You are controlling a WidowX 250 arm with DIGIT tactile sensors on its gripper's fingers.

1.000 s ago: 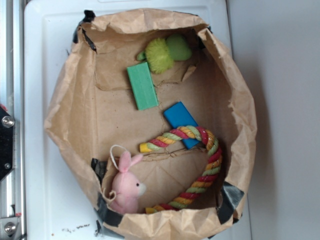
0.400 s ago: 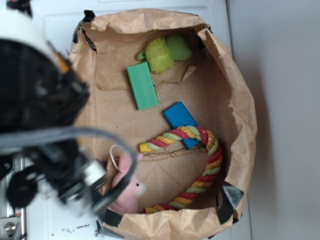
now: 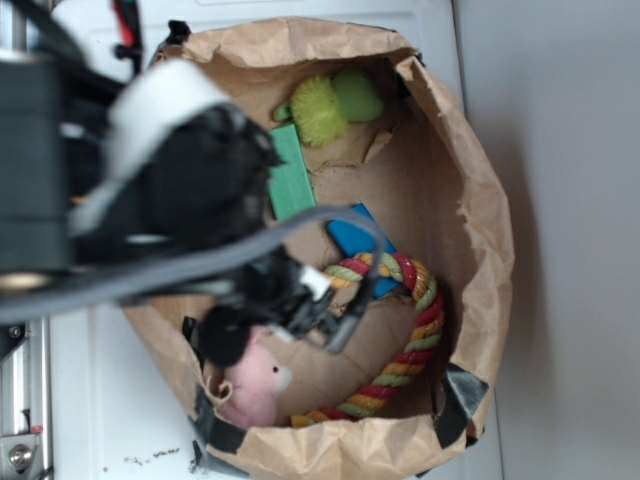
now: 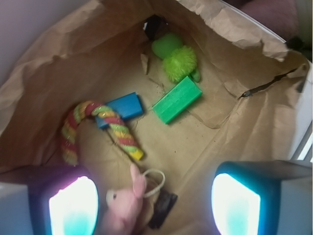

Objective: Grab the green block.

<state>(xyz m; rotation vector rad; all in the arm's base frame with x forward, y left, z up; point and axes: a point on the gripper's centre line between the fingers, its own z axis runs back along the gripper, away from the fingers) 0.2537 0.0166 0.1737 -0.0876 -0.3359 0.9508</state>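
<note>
The green block (image 3: pixel 293 182) is a flat green slab lying on the floor of the brown paper bag (image 3: pixel 478 190); the arm covers its left part in the exterior view. The wrist view shows the whole green block (image 4: pixel 177 100) well ahead of the fingers. My gripper (image 4: pixel 154 208) hangs high over the bag, open, with nothing between its fingers. From the exterior view the gripper (image 3: pixel 320 315) sits above the pink bunny and the rope, apart from the block.
A blue block (image 4: pixel 122 108) lies left of the green one, partly under a striped rope toy (image 4: pixel 105 128). A fuzzy lime plush (image 4: pixel 179 61) sits beyond the green block. A pink bunny (image 4: pixel 128 205) lies below the gripper. Bag walls (image 4: pixel 49 63) rise all round.
The arm has swung in from the left and now hangs over the bag, covering part of the green block and the bunny. Nothing in the bag has moved.
</note>
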